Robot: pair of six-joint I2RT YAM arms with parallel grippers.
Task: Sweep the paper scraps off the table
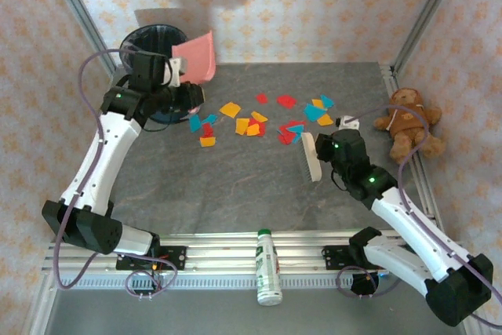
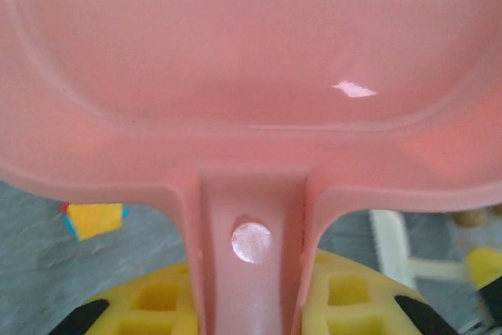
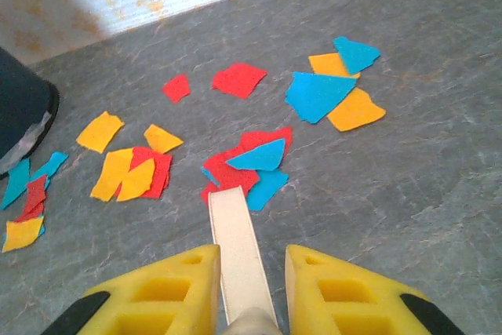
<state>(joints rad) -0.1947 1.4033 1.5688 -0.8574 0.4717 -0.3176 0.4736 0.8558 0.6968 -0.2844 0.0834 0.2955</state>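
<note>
Right end effector point(image 3: 251, 260) clamped on brush point(image 3: 235, 233) handle, head just right of paper scraps point(image 1: 259, 119), likely for a leftward sweep. Scraps cover table point(image 1: 235, 186) middle, toward far edge. Left end effector point(image 2: 251, 304) grips dustpan point(image 2: 251, 76) beside far-left bin point(image 1: 149, 41).

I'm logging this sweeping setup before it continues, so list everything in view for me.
paper scraps: many, red, orange, yellow, teal-blue, scattered mid-table
pink plastic dustpan: one, raised beside the bin
dark blue round bin: one, far-left corner
white hand brush: one, right of the scraps
brown teddy bear: one, table's right edge
white green-capped bottle: one, lying on near rail
grey stone-patterned table: one, under the scraps
left gripper: shut on the dustpan's handle
right gripper: shut on the brush's handle
</note>
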